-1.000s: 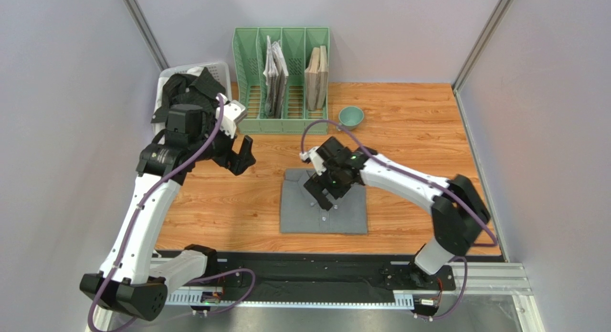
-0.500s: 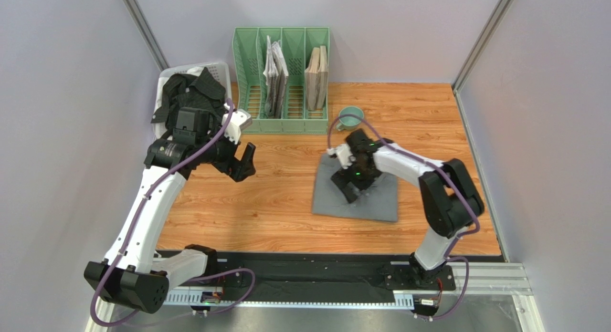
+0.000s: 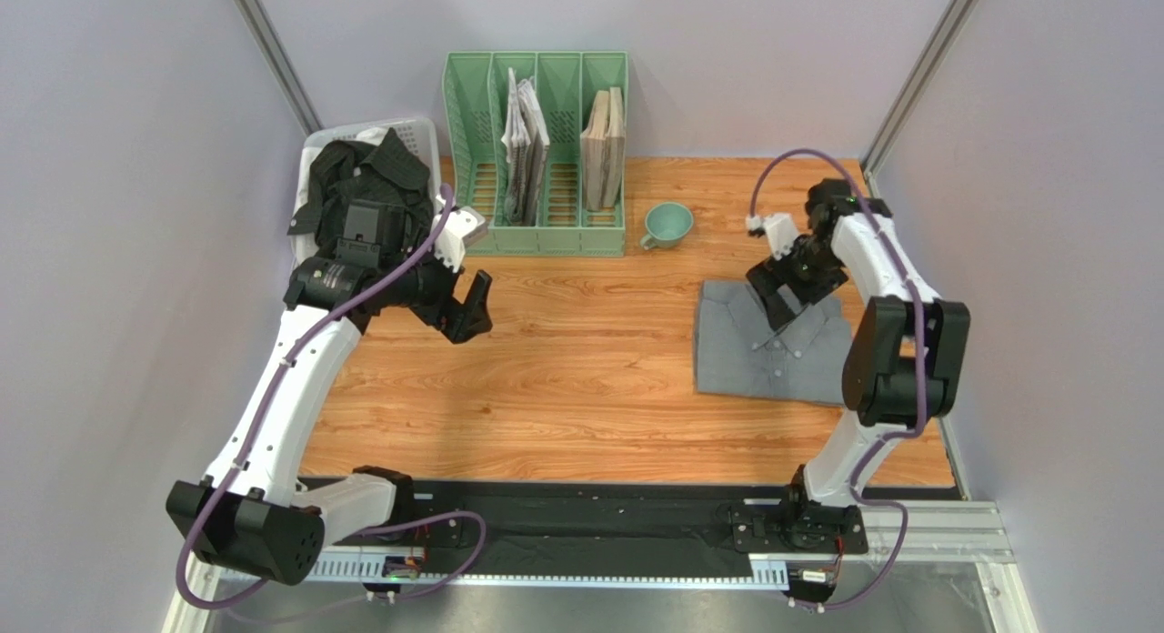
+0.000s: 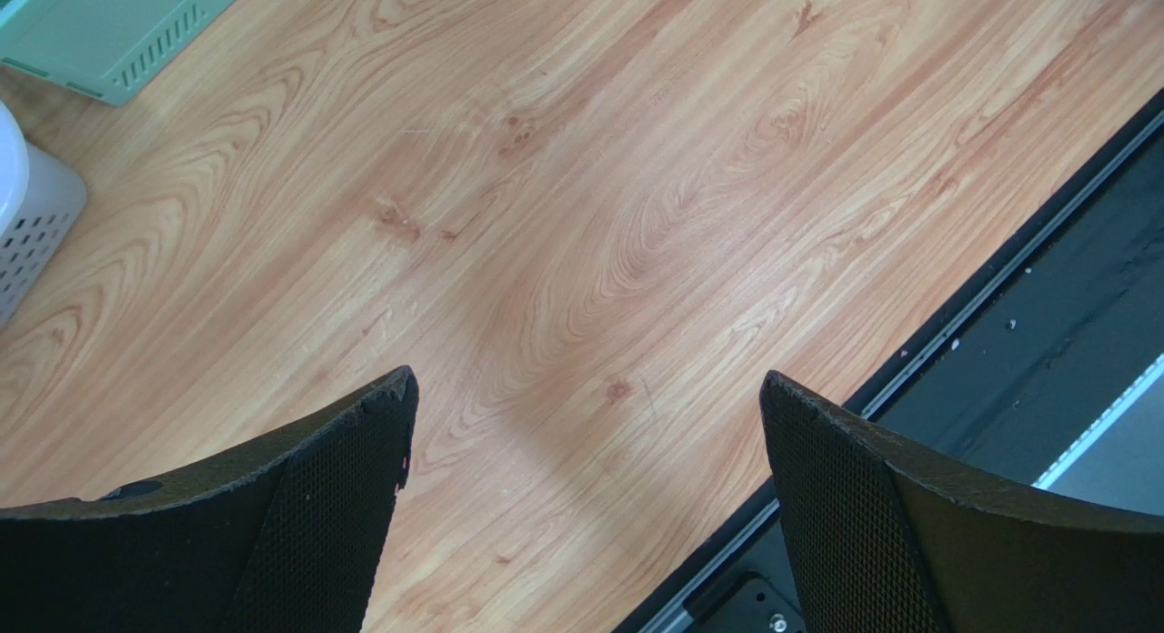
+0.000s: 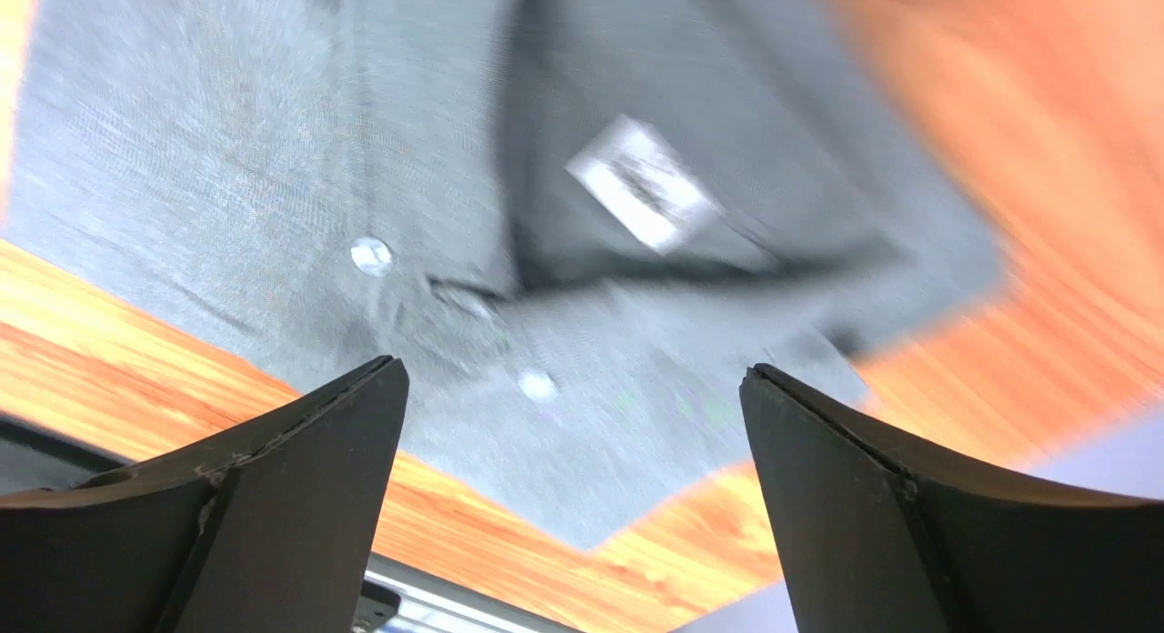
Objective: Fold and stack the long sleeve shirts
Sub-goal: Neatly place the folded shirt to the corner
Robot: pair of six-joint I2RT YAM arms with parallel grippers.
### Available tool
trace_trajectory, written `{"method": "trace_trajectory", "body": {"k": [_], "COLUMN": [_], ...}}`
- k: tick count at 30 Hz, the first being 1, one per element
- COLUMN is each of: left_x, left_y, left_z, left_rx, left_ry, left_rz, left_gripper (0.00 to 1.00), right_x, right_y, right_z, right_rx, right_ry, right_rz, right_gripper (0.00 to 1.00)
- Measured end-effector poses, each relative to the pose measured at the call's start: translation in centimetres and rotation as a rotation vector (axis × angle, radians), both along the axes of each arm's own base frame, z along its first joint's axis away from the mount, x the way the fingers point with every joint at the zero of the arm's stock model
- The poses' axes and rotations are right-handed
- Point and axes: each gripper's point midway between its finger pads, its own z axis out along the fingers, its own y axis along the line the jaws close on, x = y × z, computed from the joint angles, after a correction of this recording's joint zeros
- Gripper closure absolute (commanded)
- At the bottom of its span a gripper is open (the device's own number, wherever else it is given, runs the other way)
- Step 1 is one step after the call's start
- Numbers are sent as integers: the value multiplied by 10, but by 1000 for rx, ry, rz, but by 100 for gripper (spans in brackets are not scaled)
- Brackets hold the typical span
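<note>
On the light brown wooden table, the task looks about half done. The plain mid-grey long sleeve shirt is already folded into a flat rectangle and lies at about 3 o'clock of the table, near its right edge. The black long sleeve shirt is not folded yet. It sits as a crumpled heap in the white plastic slotted basket at about 10 o'clock, in the far left corner, well apart from the grey one. By my judgement, what is left is to take out the black shirt, fold it and put it on the grey one. The right pincer is spread wide and holds nothing. It hangs over the 12 o'clock part of the grey shirt, where the collar is. In the right wrist view the collar, the small white label and two pale buttons lie straight under the gap between the fingers, but this view is blurred and I cannot tell if the fingers touch the cloth. The left pincer is spread wide too and is empty, over bare wood, with the basket at about its 11 o'clock.
</note>
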Motion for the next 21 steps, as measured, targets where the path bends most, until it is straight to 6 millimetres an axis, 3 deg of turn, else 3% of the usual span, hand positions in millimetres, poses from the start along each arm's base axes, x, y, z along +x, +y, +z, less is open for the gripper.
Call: {"method": "trace_trajectory", "body": {"k": [3, 5, 7, 10, 14, 17, 20, 21], "left_x": [-2, -3, -3, -2, -3, -4, -7, -9], "left_y": [0, 1, 0, 0, 0, 1, 3, 4], "left_z": [5, 11, 15, 16, 16, 18, 19, 19], "left_rx": [-5, -12, -18, -20, -20, -19, -17, -14], "left_ry": [-20, -46, -64, -70, -70, -78, -91, -95], "left_rz": [1, 2, 4, 5, 6, 8, 12, 14], "left_gripper": [1, 1, 1, 1, 1, 1, 1, 1], "right_x": [4, -10, -32, -58, -87, -88, -79, -77], "right_y": [-8, -6, 4, 19, 25, 21, 17, 16], "right_z": [44, 65, 73, 49, -18, -47, -64, -65], "right_rx": [15, 35, 60, 61, -4, -48, -80, -93], "right_ry": [-124, -186, -204, -152, 34, 102, 134, 151], "right_rz": [-137, -240, -332, -396, -458, -503, -537, -547], "right_gripper": [0, 0, 0, 0, 0, 1, 0, 8]}}
